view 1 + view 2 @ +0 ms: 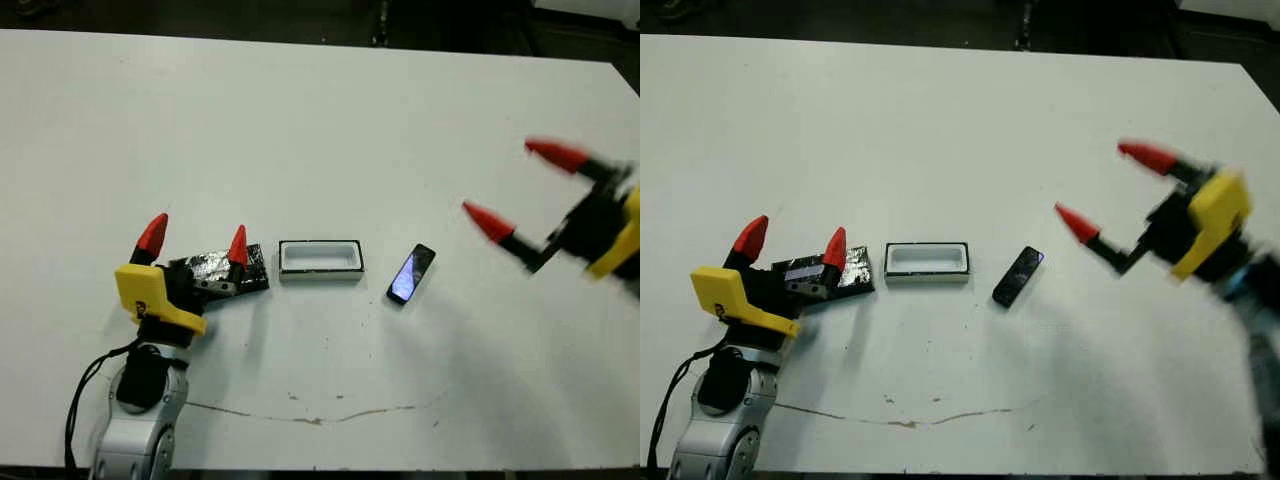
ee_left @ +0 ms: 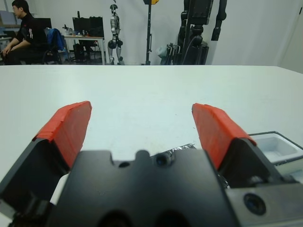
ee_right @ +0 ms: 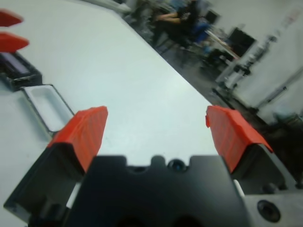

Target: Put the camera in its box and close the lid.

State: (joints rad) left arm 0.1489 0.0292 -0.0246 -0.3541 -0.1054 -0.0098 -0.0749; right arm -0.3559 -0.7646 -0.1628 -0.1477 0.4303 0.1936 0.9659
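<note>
From the left eye, the lid [image 1: 228, 270] is half hidden: the left pincer [image 1: 195, 240] hangs over its left end with fingers spread wide, so only the speckled right part shows, lying flat on the white counter [image 1: 320, 120]. Whether a fingertip touches it cannot be told. The box [image 1: 320, 259] lies just right of the lid, open side up, its long axis running left to right. The camera [image 1: 411, 273] lies flat to the right of the box, apart from it, its long axis slanted, the far end leaning right, its glossy face showing a bluish glint. The right pincer [image 1: 508, 186] is above the counter well right of the camera, smeared by blur, fingers spread, holding nothing; its arm is cut off at the picture's edge.

The right eye shows the same row: lid, box, camera.

In the left wrist view the pincer's black body covers most of the lid; only a crinkled silvery edge peeks above it. One corner of the box shows past a red finger [image 2: 215, 127], the rest cut off. A seated person [image 2: 19, 33] is beyond the counter.

The right wrist view is blurred. The box shows beside one spread finger, with the lid past it under the other pincer's red tips. The camera is out of sight.
</note>
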